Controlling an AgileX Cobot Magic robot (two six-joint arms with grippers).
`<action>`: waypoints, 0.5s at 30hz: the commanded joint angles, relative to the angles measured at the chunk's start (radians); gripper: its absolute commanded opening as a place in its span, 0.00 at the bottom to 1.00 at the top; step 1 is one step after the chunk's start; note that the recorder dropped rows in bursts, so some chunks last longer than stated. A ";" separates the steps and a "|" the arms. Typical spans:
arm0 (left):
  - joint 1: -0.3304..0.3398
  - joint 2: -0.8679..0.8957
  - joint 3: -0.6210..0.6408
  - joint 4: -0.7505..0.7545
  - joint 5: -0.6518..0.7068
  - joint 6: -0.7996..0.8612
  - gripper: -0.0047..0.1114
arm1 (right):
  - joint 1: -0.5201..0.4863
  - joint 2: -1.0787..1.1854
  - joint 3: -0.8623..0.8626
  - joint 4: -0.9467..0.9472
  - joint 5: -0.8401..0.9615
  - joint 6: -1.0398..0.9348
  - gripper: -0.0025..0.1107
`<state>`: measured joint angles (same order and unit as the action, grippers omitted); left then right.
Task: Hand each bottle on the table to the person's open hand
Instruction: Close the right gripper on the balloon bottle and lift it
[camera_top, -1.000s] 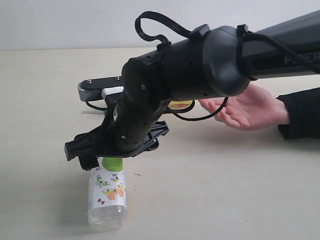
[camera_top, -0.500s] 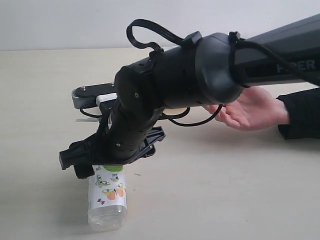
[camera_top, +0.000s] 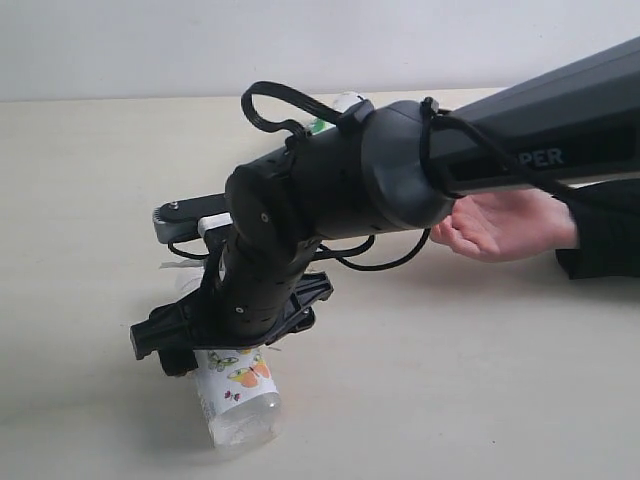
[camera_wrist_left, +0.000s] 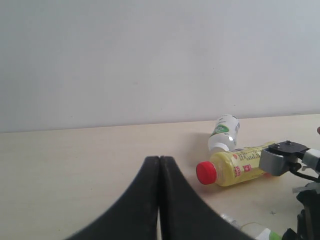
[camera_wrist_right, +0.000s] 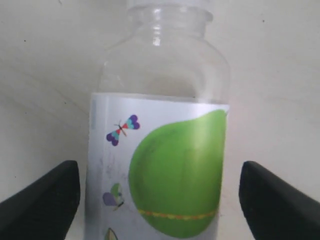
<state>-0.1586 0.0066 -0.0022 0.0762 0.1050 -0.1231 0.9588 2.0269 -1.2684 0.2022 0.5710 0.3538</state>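
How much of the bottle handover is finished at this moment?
Done: nothing visible; the person's open hand shows no bottle. In hand: the right gripper stands open around the butterfly bottle, not clamped. Left: that bottle, plus the yellow bottle and green-white bottle on the table.

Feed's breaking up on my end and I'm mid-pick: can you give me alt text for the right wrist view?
A clear bottle with a butterfly label and a big green patch fills the view, sitting between the two black fingers of the open right hand. The pale table lies behind it.
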 joint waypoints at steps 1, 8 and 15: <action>0.002 -0.007 0.002 -0.006 -0.003 0.001 0.04 | 0.001 0.014 -0.007 -0.027 0.017 -0.043 0.74; 0.002 -0.007 0.002 -0.006 -0.003 0.001 0.04 | 0.001 0.014 -0.007 -0.049 0.036 -0.055 0.57; 0.002 -0.007 0.002 -0.006 -0.003 0.001 0.04 | 0.001 0.003 -0.007 -0.049 0.055 -0.081 0.16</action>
<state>-0.1586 0.0066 -0.0022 0.0762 0.1050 -0.1231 0.9588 2.0422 -1.2684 0.1636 0.6050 0.3017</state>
